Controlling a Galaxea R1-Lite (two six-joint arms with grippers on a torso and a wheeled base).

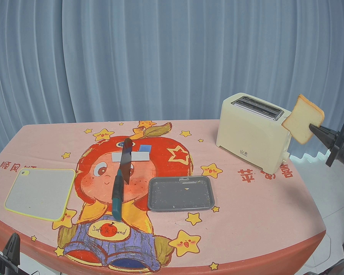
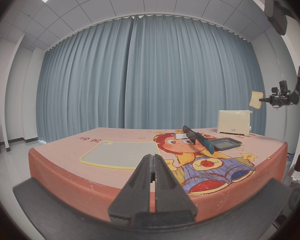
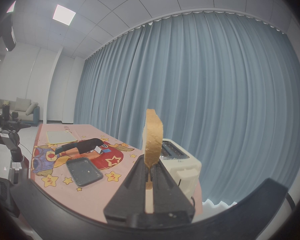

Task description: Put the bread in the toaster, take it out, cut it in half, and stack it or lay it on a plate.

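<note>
The right claw (image 1: 312,126) pinches the bread slice (image 1: 302,119) by its lower edge, in the air just right of the toaster (image 1: 252,134), whose slots (image 1: 258,108) lie left and below it.

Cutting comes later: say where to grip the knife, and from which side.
Grip the knife by its teal handle, coming from above with the tool across it. The handle lies toward the robot, and the blade rests on the white block.
</note>
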